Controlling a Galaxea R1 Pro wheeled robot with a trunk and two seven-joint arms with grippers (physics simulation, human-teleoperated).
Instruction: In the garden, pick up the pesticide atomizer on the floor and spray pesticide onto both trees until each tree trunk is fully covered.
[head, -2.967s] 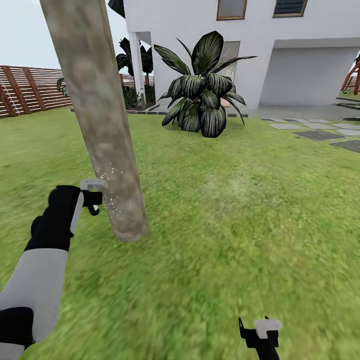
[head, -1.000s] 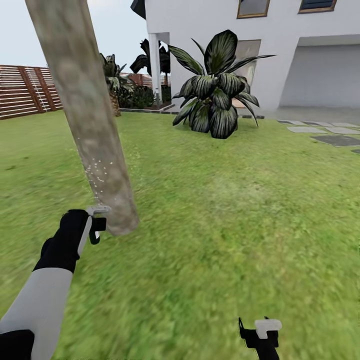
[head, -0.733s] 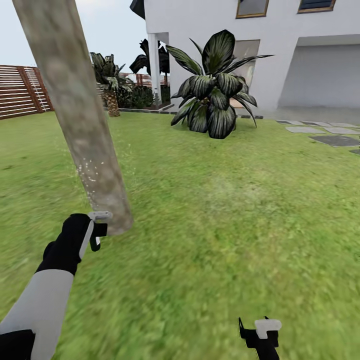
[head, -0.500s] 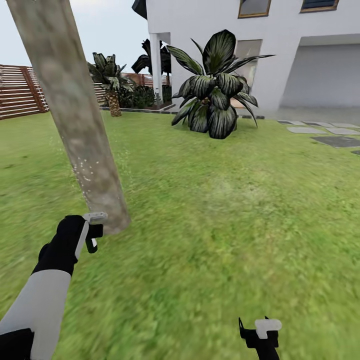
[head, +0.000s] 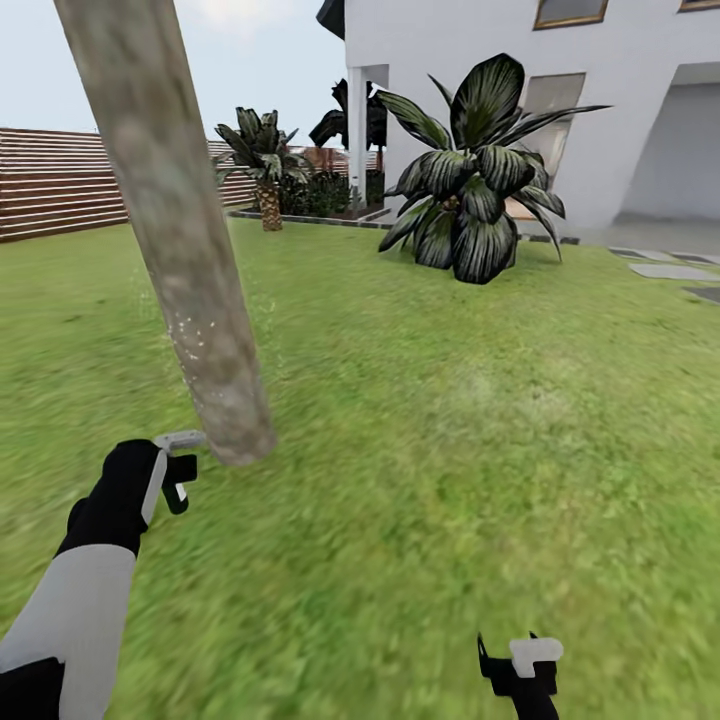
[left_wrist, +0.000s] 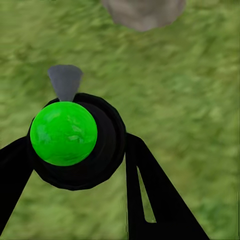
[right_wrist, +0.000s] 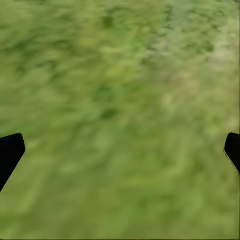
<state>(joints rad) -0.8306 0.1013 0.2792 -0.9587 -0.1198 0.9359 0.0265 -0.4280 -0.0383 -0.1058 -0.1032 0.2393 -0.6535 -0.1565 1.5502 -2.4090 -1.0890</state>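
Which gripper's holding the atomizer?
The left gripper: its black fingers sit either side of the green-capped atomizer. The right gripper has fingers spread wide over bare grass.

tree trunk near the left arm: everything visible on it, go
The tree trunk is a thick, smooth, bare column, grey-brown mottled with dull green, leaning up toward the picture's left. Its base meets the grass. Whitish specks dot its lower part. The left claw is just short of the base, apart from it.
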